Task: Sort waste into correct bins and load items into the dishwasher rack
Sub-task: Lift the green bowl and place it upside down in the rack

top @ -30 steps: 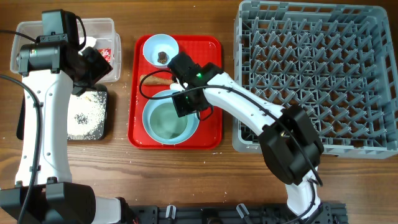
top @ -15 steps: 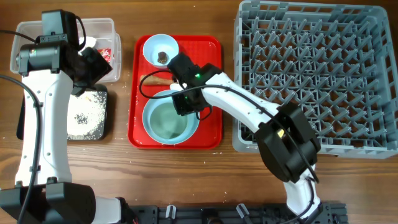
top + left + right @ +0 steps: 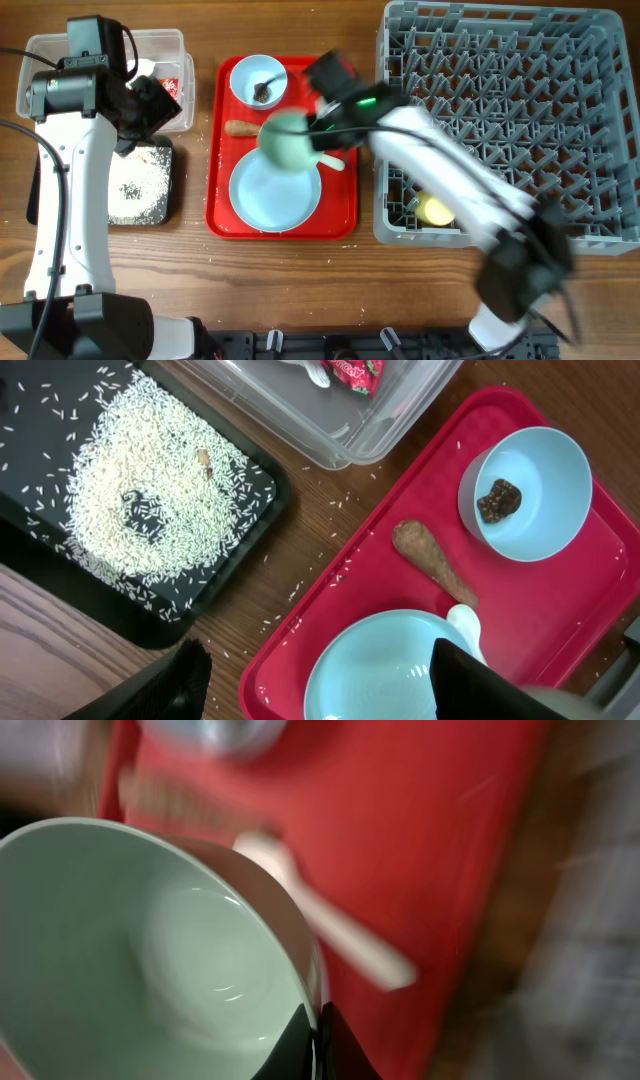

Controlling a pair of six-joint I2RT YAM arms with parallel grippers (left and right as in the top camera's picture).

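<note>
Right tool [image 3: 318, 1038]: shut on the thin rim of a smooth, pale green round bowl [image 3: 160, 950], which is held tilted.
Under the right tool: a glossy red tray [image 3: 430, 820] and a white plastic spoon [image 3: 335, 935] are seen, blurred.
Left tool [image 3: 320, 660]: fingers are spread wide, nothing gripped; a glossy pale blue plate [image 3: 385, 660] is seen below it, a matte black tray [image 3: 262, 520] of loose rice grains [image 3: 110, 480] ahead-left.
To the right tool's right: a grey gridded rack [image 3: 510, 120], a small yellow cup [image 3: 437, 210] inside.
Change: the bowl, earlier seated in the plate, is lifted clear; the plate is left bare; the left arm is unmoved.
</note>
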